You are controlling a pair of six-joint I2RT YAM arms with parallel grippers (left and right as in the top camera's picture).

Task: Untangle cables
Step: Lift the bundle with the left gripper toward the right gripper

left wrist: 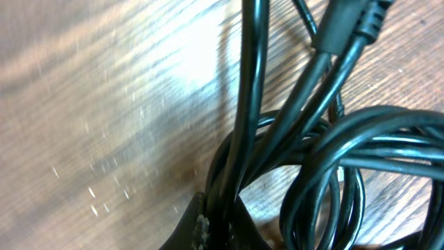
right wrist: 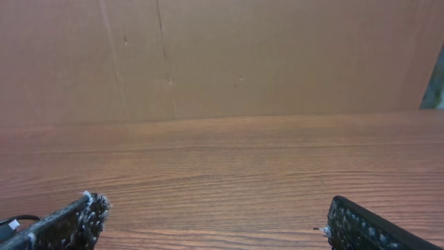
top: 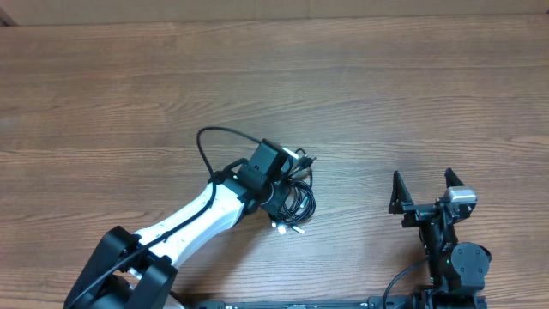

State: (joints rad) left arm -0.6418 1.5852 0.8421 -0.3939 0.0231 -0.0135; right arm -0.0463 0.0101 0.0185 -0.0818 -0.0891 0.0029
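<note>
My left gripper [top: 281, 196] is closed tight, and in the left wrist view I see its fingers [left wrist: 199, 226] pinching several strands of the cables [left wrist: 333, 153] at the bottom edge of the picture. From this pinch the black cords run up toward 12 o'clock and curl into loops toward 3 o'clock, lying on the wooden table [top: 129, 86]. From overhead, the cables [top: 300, 202] are one small bundle near the middle of the table, just at the 3 o'clock side of the left gripper. A dark plug end [top: 303, 159] sticks out of it at 12 o'clock, and light-tipped ends [top: 288, 227] at about 6 o'clock. Well apart, at 3 o'clock from the bundle, my right gripper [top: 425, 190] has its jaws spread wide and holds nothing. In its own camera, both fingers [right wrist: 69, 222] frame only bare table.
</note>
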